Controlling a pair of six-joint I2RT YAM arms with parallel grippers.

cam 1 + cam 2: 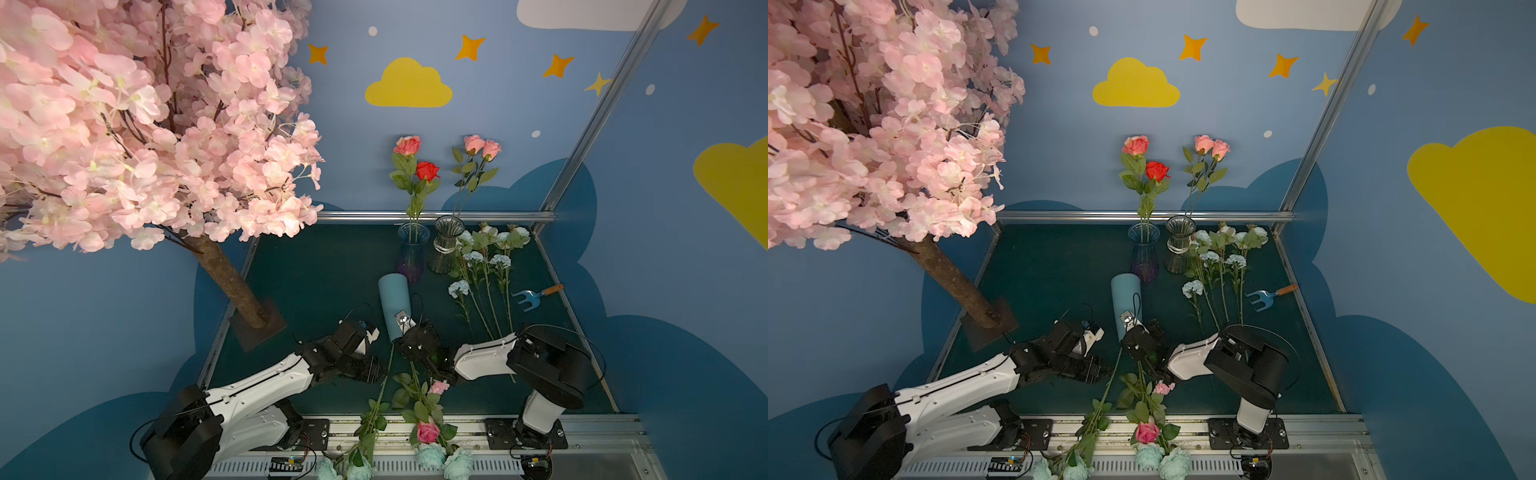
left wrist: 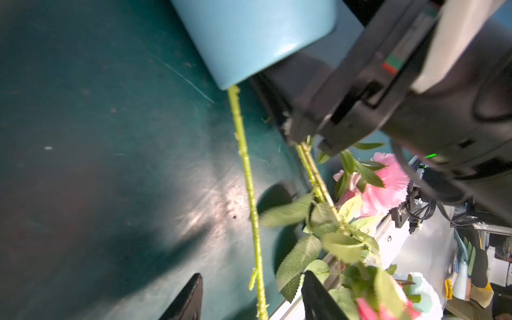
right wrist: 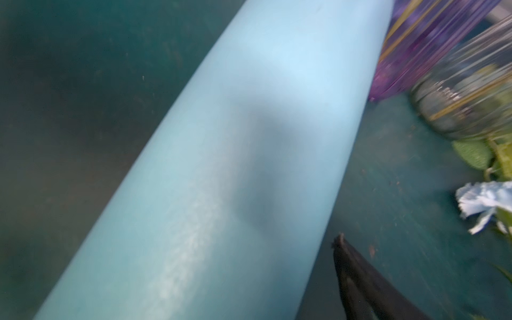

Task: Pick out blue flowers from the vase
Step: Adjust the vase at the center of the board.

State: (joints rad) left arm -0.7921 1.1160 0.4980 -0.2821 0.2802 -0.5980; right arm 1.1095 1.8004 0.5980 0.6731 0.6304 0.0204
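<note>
The right gripper [image 1: 401, 332] straddles the tipped vase [image 1: 394, 303], jaws wide, grip unclear, likely steadying it so the half-open, empty left gripper [image 2: 253, 293] around one stem [image 2: 246, 166] can draw out the blue flowers [image 1: 430, 455] overhanging the tabletop's [image 1: 316, 282] near edge.

Blurred pale blue vase [image 3: 235, 166] across green mat [image 3: 69, 110]; purple vase [image 3: 415, 50], ribbed clear vase [image 3: 465, 97] beyond; whitish-blue flower [image 3: 482, 202] nearby

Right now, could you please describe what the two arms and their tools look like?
The left arm and the right arm look alike: smooth white shell links between bulky black joints, with thin black cables looping outside them. The left tool and the right tool are black, with dark tapering fingers.
</note>
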